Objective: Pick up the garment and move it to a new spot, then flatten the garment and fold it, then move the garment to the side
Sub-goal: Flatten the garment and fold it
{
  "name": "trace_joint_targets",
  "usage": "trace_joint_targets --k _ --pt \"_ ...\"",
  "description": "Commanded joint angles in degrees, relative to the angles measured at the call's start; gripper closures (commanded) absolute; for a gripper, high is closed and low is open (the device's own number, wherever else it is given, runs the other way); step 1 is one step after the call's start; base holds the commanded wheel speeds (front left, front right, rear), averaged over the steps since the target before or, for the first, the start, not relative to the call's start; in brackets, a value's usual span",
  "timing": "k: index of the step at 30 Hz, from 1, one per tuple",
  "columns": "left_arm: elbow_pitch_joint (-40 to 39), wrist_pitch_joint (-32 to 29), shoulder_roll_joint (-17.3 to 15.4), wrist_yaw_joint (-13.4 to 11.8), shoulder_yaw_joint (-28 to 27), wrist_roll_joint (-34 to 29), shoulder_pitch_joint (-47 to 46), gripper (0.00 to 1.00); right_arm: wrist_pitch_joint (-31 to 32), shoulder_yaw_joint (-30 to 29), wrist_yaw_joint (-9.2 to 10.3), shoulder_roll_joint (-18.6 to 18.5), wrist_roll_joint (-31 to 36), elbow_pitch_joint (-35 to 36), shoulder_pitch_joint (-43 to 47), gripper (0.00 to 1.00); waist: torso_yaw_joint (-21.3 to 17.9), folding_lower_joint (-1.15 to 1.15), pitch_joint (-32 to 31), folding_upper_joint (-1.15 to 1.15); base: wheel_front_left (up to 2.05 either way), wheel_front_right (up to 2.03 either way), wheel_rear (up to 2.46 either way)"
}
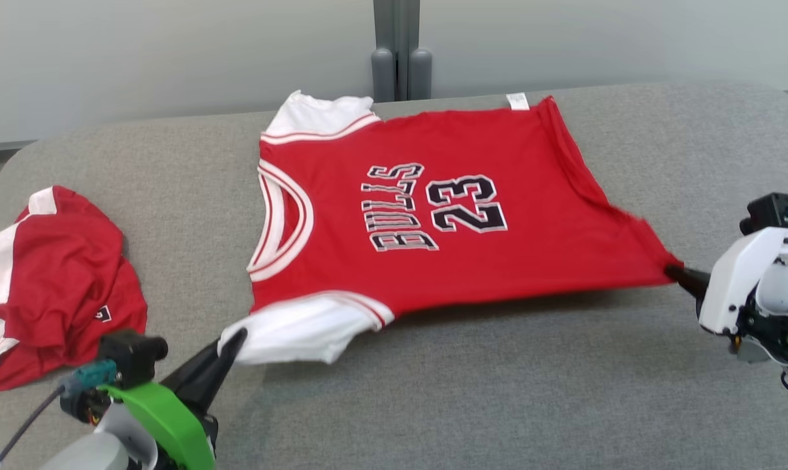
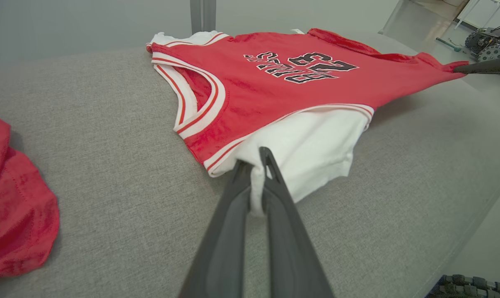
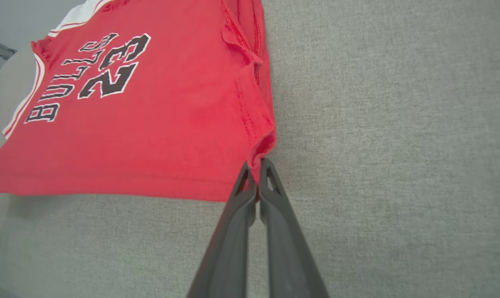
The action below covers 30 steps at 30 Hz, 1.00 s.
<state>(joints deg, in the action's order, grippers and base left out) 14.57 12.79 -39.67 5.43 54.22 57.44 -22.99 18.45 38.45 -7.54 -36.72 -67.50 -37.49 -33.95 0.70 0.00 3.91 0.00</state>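
Garment between end effectors

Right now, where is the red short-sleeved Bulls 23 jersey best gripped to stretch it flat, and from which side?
By its near edge: the white sleeve and the near hem corner of the red fabric jersey, approached from the robot's side of the grey padded surface. Those corners stick out from the flat body, easy to pinch. The left pincer and right pincer are shut there.

Red "BULLS 23" jersey with white sleeves, spread face-up, stretched taut across grey cushion.
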Motion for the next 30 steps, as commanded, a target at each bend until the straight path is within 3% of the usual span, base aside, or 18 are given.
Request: trace_joint_targets --k 1,9,12,19,30 --pt "-1.6 -0.6 -1.5 -0.7 0.5 -0.6 1.8 1.0 1.7 0.4 0.1 -1.0 -1.2 1.4 1.9 1.0 -0.5 0.0 -0.6 0.0 0.0 0.0 0.0" --pt "-10.6 -4.6 -7.1 -3.4 2.4 -3.1 3.1 1.0 10.0 0.3 0.09 -6.3 -4.3 9.5 5.3 1.0 -0.7 0.0 0.9 0.0 0.0 0.0 0.0" --pt "-11.9 -5.4 -7.6 -4.1 2.0 -3.9 1.4 1.0 11.3 -0.7 0.09 -6.8 -3.8 10.6 4.0 1.0 -0.7 0.0 2.2 0.0 0.0 0.0 0.0" --pt "-12.2 -7.7 -6.8 -3.6 1.9 -7.2 -4.6 1.0 14.1 -2.0 0.09 -6.1 0.8 10.8 -0.3 1.0 -0.1 0.0 7.2 0.0 0.0 0.0 0.0" --pt "-5.5 -10.1 -3.5 -1.1 0.5 -9.5 -15.5 1.0 15.9 -5.4 0.09 -2.2 8.4 7.7 -9.2 1.0 0.1 0.0 14.8 0.0 0.0 0.0 0.0"
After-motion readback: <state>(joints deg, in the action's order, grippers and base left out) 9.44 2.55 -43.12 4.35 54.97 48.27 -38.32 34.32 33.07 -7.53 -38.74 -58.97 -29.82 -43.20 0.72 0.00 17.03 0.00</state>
